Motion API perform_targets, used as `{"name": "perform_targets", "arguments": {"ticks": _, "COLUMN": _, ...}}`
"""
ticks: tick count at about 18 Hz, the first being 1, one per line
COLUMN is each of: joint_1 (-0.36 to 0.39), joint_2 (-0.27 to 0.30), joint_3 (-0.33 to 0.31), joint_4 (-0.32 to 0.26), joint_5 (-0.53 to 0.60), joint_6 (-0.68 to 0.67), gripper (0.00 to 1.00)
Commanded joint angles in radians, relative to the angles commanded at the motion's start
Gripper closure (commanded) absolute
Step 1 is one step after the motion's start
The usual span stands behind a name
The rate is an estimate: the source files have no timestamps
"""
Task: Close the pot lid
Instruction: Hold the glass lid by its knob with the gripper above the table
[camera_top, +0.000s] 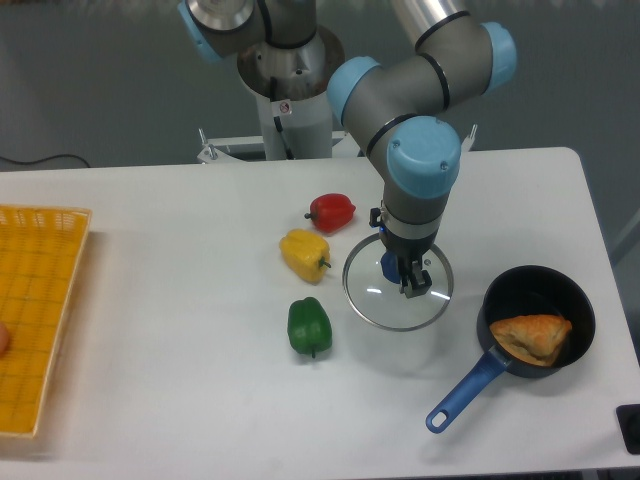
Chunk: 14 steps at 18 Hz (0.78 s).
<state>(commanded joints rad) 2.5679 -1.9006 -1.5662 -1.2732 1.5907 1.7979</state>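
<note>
The pot lid (372, 291), a clear glass disc with a metal rim, is held level above the middle of the table, its blue knob (389, 267) at the centre. My gripper (412, 283) comes straight down onto that knob and its fingers look closed around it. The pot (503, 299), dark with a blue handle (465, 393) pointing to the front left, stands to the right of the lid and apart from it. A golden pastry (531, 338) lies inside the uncovered pot.
Left of the lid lie a red pepper (332, 212), a yellow pepper (304, 254) and a green pepper (309, 326). A yellow basket (35, 320) sits at the left edge. A dark object (630, 425) is at the front right corner.
</note>
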Motion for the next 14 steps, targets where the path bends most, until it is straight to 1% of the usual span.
{"name": "perform_targets", "arguments": {"ticks": 5, "joint_1": 0.002, "joint_2": -0.002, "joint_3": 0.0, "joint_4": -0.002, "joint_5": 0.002, "joint_6": -0.02, "gripper": 0.47}}
{"name": "perform_targets", "arguments": {"ticks": 9, "joint_1": 0.009, "joint_2": -0.005, "joint_3": 0.003, "joint_4": -0.002, "joint_5": 0.002, "joint_6": -0.08, "gripper": 0.47}}
{"name": "perform_targets", "arguments": {"ticks": 14, "joint_1": 0.037, "joint_2": -0.005, "joint_3": 0.005, "joint_4": 0.0, "joint_5": 0.002, "joint_6": -0.109, "gripper": 0.47}}
